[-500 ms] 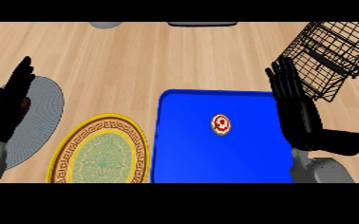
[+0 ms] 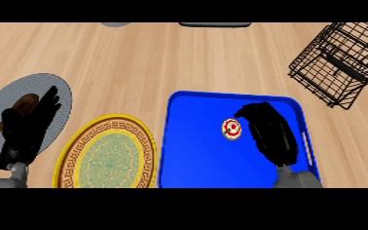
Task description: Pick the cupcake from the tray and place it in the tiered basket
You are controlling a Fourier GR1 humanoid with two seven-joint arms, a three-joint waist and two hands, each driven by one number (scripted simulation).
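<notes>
Cupcake (image 2: 231, 128), small and round with a red and white top, sits on the blue tray (image 2: 194, 146) a little right of the tray's middle, in the lower right of the frame. The right hand (image 2: 269, 131) lies over the tray just to the right of the cupcake, palm down, its fingers bent and arched toward the cupcake's upper right edge; whether they touch it cannot be told, and they are not closed round it. The grey forearm rises from the lower edge beneath that hand.

At the upper right of the frame stands the tiered basket (image 2: 338, 63), a black wire frame on the wooden counter (image 2: 179, 58), well apart from the tray.

To the left of the tray, just beside it, lies a yellow patterned plate (image 2: 108, 153). Further left, a grey plate (image 2: 36, 105) sits at the frame's left edge, with a brown item on it partly hidden. The left hand (image 2: 28, 126) rests over that grey plate, fingers straight and pointing up, holding nothing.
</notes>
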